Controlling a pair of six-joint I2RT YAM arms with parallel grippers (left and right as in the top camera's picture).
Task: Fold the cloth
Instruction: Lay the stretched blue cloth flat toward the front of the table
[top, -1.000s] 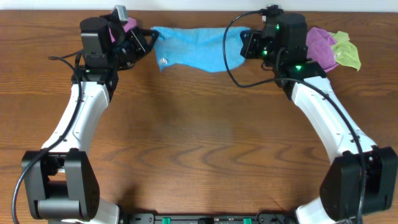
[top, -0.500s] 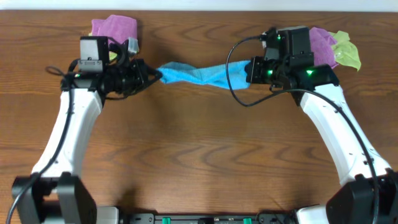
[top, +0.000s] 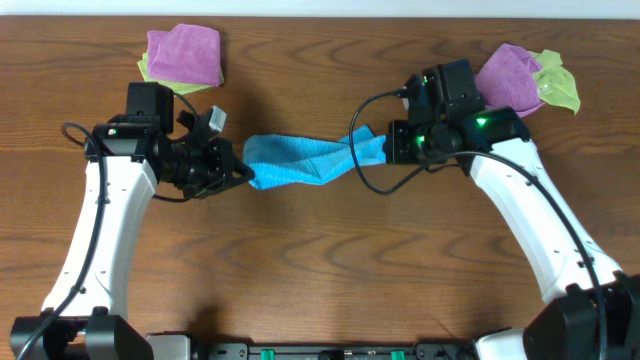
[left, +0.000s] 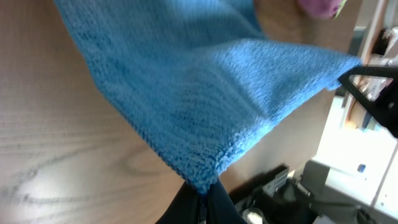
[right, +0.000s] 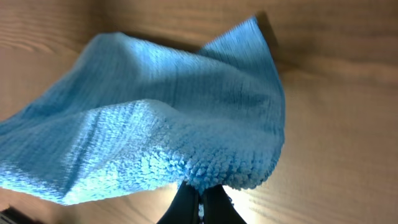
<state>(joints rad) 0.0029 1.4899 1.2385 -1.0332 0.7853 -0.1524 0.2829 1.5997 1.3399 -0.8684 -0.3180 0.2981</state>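
The sky-blue cloth (top: 310, 160) hangs stretched and bunched between my two grippers above the middle of the table. My left gripper (top: 243, 175) is shut on its left corner; the left wrist view shows the cloth (left: 205, 93) pinched between the black fingers (left: 202, 202). My right gripper (top: 385, 148) is shut on the right end; the right wrist view shows the cloth (right: 161, 137) draped over the closed fingers (right: 200, 202).
A purple cloth (top: 184, 52) on a light-green one lies at the back left. Another purple cloth (top: 510, 78) and a light-green cloth (top: 558, 82) lie at the back right. The wooden table (top: 320, 270) stretches in front.
Both grippers have pulled the cloth from the table's back edge toward the front. The cloth has gone from spread flat to a bunched, slack strip.
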